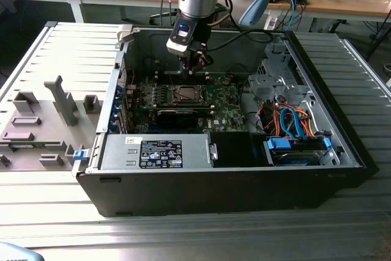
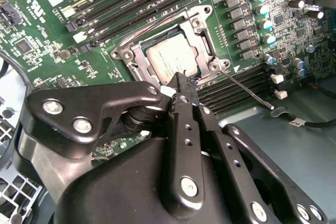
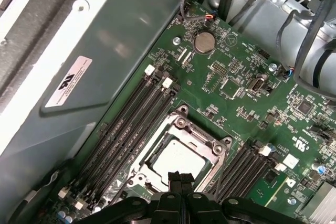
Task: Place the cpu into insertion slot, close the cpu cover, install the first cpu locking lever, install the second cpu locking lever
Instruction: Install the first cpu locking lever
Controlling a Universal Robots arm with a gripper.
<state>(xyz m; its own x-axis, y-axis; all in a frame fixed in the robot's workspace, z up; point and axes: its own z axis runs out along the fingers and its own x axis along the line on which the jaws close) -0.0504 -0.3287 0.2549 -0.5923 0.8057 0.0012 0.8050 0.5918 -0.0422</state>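
Note:
The cpu [image 2: 170, 59] [image 3: 178, 156], a dull silver square, lies in the insertion slot [image 1: 184, 94] on the green motherboard. The cpu cover [image 2: 203, 31] [image 3: 181, 125], a silver windowed frame, lies flat down around it. My gripper [image 1: 194, 65] [image 2: 181, 80] [image 3: 181, 178] hovers just over one edge of the socket, fingers shut together with nothing between them. One thin wire locking lever [image 2: 249, 90] sticks out sideways from a socket corner over the memory slots. A second lever [image 2: 149, 31] runs along the opposite side of the frame.
The motherboard sits deep in an open black computer case [image 1: 232, 181]. Memory slots [image 3: 131, 124] flank the socket, with capacitors [image 2: 262, 17] close by. A long black card [image 1: 180, 114], a labelled power supply [image 1: 160, 154] and blue-orange cables [image 1: 293, 123] fill the case's near side.

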